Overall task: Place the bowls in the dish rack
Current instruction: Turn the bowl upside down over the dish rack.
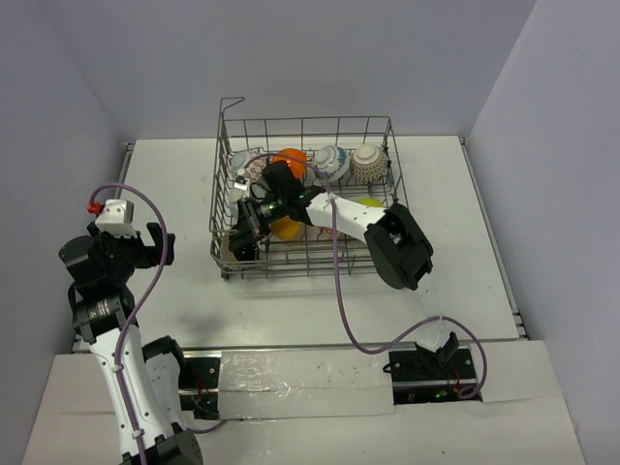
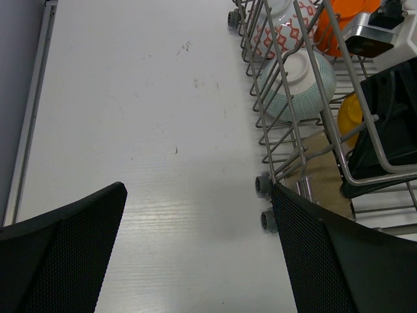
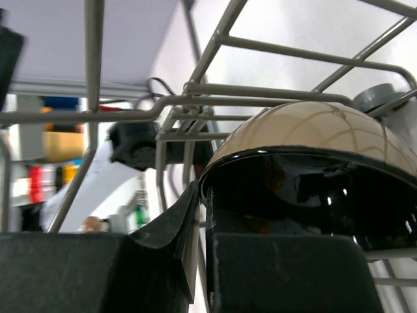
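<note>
- Close against the right wrist lens, the right gripper [image 3: 203, 215] has its black fingers drawn narrow, pinching the rim of the black bowl [image 3: 306, 189].
- That bowl is glossy inside and tan outside, and it's tipped up on its edge with grey wires crossing just above and beside it.
- Seen from above, the right arm reaches in over the right side of the dish rack [image 1: 320, 120], its gripper down in the front-left corner.
- Over on the left, the left gripper [image 2: 199, 192] hangs with its jaws spread wide and nothing between them.
- Under it lies only bare white table [image 2: 130, 98], with the rack's near corner just off to its right.
- Along the back row stand the orange bowl [image 1: 291, 158], the blue-patterned bowl [image 1: 329, 160] and the white-patterned bowl [image 1: 367, 163].
- Mid-rack, one yellow bowl [image 1: 286, 230] sits just beside the right wrist.
- A second yellow bowl [image 1: 368, 202] peeks out near the right wall, partly hidden by the arm.
- Through the left wrist view, the red-and-white patterned bowl [image 2: 280, 32] and the pale teal bowl [image 2: 303, 81] sit one beside the other just inside the rack's left wall.
</note>
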### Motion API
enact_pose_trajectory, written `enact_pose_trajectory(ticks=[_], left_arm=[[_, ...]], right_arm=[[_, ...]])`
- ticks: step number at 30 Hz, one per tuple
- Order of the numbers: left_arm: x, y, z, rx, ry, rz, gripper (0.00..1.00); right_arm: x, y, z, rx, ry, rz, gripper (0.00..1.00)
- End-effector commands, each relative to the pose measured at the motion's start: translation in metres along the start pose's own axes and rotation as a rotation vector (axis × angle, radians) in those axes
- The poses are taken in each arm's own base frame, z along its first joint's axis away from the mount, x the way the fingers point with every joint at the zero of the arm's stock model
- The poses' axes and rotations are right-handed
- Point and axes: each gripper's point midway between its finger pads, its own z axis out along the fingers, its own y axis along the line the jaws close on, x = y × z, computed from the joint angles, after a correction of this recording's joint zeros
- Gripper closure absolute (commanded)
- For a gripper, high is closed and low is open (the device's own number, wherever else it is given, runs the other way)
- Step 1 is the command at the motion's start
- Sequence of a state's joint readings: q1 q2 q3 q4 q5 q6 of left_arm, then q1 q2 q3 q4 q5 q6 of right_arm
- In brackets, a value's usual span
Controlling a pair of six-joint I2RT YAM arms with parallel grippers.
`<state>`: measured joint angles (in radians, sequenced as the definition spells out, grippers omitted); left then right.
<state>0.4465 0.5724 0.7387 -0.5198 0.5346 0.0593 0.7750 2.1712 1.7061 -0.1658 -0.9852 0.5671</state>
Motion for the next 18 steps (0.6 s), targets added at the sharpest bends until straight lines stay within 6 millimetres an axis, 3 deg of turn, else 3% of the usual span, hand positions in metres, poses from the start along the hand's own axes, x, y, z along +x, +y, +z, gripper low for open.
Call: enact_pose_trajectory(ticks=[1,10,18], left_arm=[[-0.004,-0.001,0.002,0.013,-0.02,0.007,0.01],[-0.004,-0.001,0.002,0.015,-0.018,0.004,0.01],[-0.003,0.0,0.003,0.017,-0.013,0.001,0.01]], right_arm=[[-0.009,0.054,-0.022,-0.193,-0.013,-0.002,1.0],[-0.012,0.065,-0.045,-0.286,-0.048,0.022,1.0],[-0.014,0.056,-0.058,-0.303,-0.081,0.067,1.0]])
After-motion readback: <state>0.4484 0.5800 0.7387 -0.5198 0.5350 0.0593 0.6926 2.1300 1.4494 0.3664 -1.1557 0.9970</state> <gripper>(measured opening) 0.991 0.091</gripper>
